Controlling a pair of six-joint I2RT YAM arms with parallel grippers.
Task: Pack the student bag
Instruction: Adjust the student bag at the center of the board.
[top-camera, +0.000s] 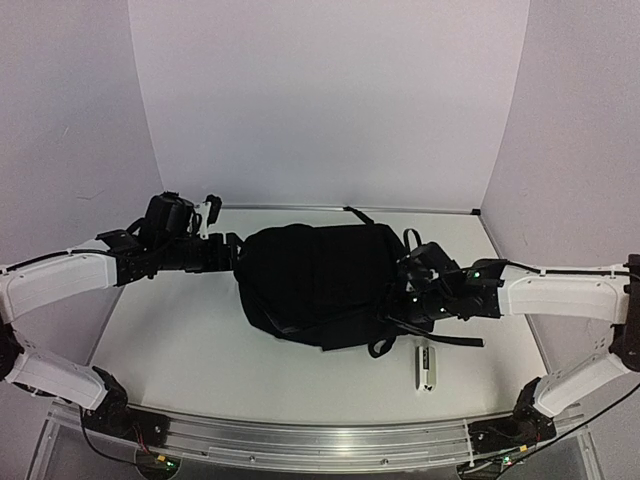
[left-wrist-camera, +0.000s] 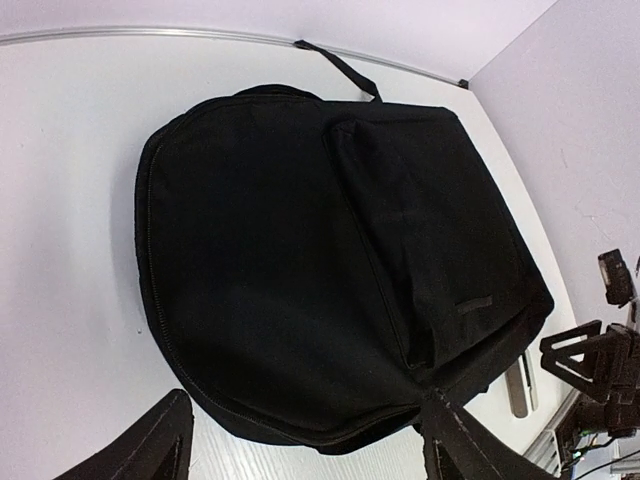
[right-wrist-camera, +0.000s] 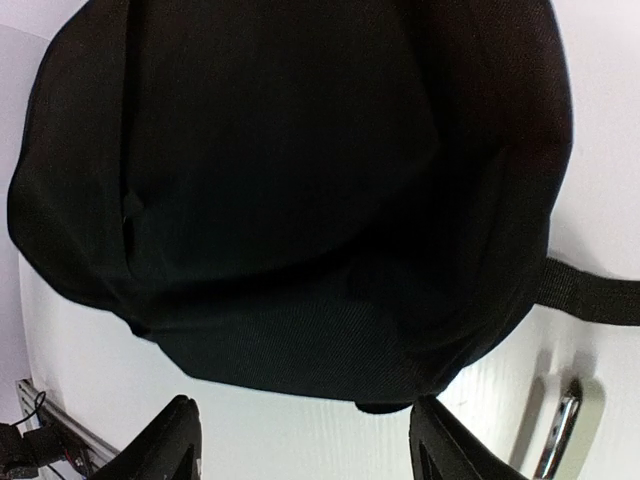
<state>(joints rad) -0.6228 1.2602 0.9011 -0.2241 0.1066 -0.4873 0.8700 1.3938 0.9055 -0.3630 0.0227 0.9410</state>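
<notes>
The student bag is a large black backpack lying flat in the middle of the table, zipped shut as far as I can see. It fills the left wrist view and the right wrist view. My left gripper is open at the bag's left edge; its right finger touches the fabric. My right gripper is open at the bag's right edge, its fingertips just short of the fabric. Both are empty.
A small white and metal object lies on the table near the right arm; it also shows in the right wrist view. Black straps trail from the bag's right side. White walls surround the table.
</notes>
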